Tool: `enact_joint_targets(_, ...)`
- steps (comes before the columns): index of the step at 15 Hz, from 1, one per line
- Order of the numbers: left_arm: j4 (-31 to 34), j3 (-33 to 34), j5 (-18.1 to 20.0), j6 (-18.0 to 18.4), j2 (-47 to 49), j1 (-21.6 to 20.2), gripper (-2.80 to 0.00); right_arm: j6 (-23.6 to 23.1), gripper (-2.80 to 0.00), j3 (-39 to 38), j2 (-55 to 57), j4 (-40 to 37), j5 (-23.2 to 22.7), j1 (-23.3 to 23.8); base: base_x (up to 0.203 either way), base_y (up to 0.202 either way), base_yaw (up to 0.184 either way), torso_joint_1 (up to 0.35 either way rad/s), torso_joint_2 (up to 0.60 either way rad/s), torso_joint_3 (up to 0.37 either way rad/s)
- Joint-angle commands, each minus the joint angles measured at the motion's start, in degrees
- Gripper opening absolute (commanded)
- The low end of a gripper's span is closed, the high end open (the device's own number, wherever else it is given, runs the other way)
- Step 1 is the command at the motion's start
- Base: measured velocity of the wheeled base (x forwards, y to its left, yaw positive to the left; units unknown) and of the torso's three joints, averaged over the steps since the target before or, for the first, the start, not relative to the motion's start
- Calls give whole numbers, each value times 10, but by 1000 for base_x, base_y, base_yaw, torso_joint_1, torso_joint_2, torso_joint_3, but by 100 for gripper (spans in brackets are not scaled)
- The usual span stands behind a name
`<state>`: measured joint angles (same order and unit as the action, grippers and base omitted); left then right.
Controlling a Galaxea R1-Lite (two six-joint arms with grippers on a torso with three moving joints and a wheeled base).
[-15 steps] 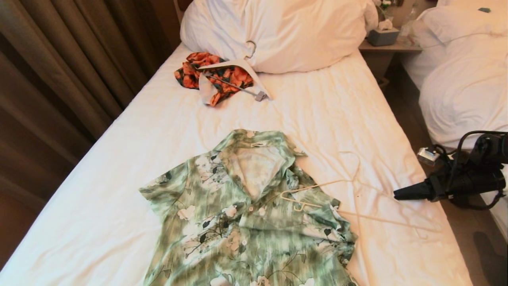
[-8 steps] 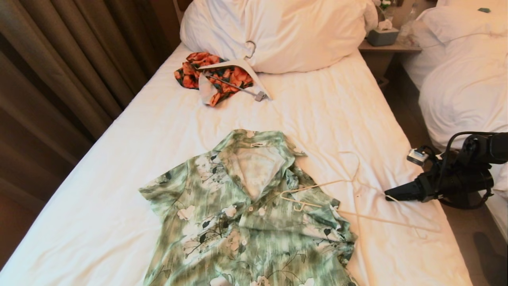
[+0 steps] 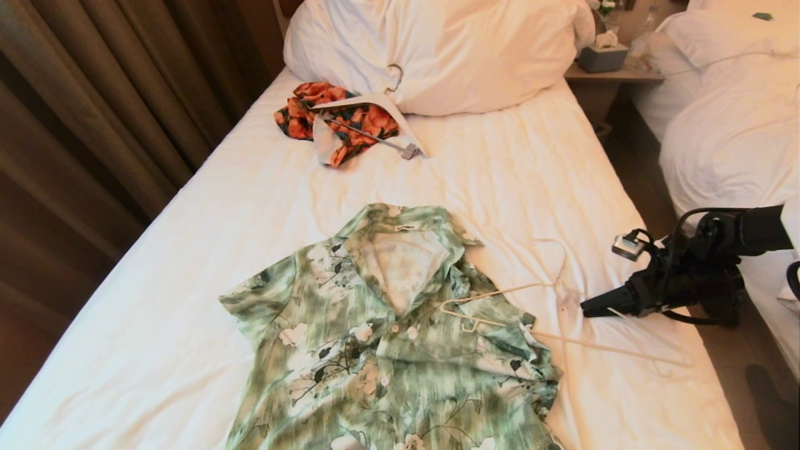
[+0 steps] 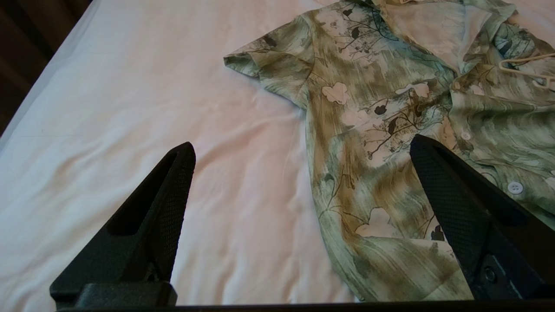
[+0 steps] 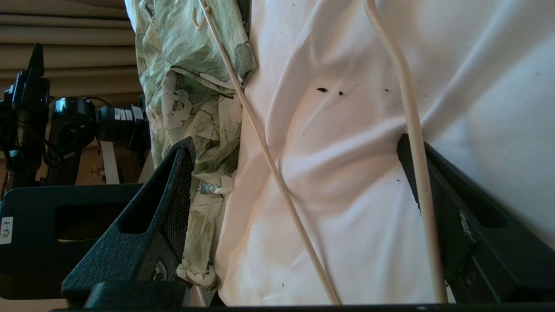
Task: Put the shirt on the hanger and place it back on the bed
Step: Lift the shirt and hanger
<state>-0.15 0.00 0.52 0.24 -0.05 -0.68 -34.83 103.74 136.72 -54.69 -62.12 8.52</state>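
Observation:
The green-and-white flowered shirt [image 3: 387,337] lies flat and collar-up on the bed [image 3: 531,175]. The thin cream hanger [image 3: 550,285] lies on the sheet at the shirt's right, one arm tip resting on the shirt's shoulder. My right gripper [image 3: 587,307] reaches in from the right, low over the sheet beside the hanger's neck, open. In the right wrist view one hanger [image 5: 269,160] rod runs between the open fingers [image 5: 173,186] and another crosses in front of one finger; my right gripper [image 5: 295,143] holds nothing. My left gripper [image 4: 302,145] hovers open over the shirt's [image 4: 381,108] left edge.
An orange-and-black garment [image 3: 340,119] with a thicker white hanger [image 3: 375,103] lies by the big pillow [image 3: 450,50]. Curtains [image 3: 94,94] line the left side. A nightstand with a tissue box [image 3: 603,56] and a second bed [image 3: 731,125] stand to the right.
My right gripper has moved a little further left over the sheet, reaching the hanger. The shirt, the hanger and the left arm have not moved.

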Motion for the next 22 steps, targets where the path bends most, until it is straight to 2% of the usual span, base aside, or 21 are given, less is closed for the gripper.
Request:
enact_joint_targets(1,0,1,0,0,0,0,0,-1,0,0,3,-3,-2,-7,0,0,0,0,0,0)
enact_joint_targets(6,0,0,0,0,0,0,0,9,0,-1,14,16,-1,-10,0,0,0,0,0,0)
enact_joint_targets(7,0,1,0,0,0,0,0,9,-280,-2,15,19,0,-9,0,0,0,0,0,0)
enact_joint_targets(16,0,0,0,0,0,0,0,9,-280,-2,9,17,6,-11,0,0,0,0,0,0)
enact_joint_targets(22,0,1,0,0,0,0,0,6,-280,-38,-67,17,4,-7,0,0,0,0,0,0)
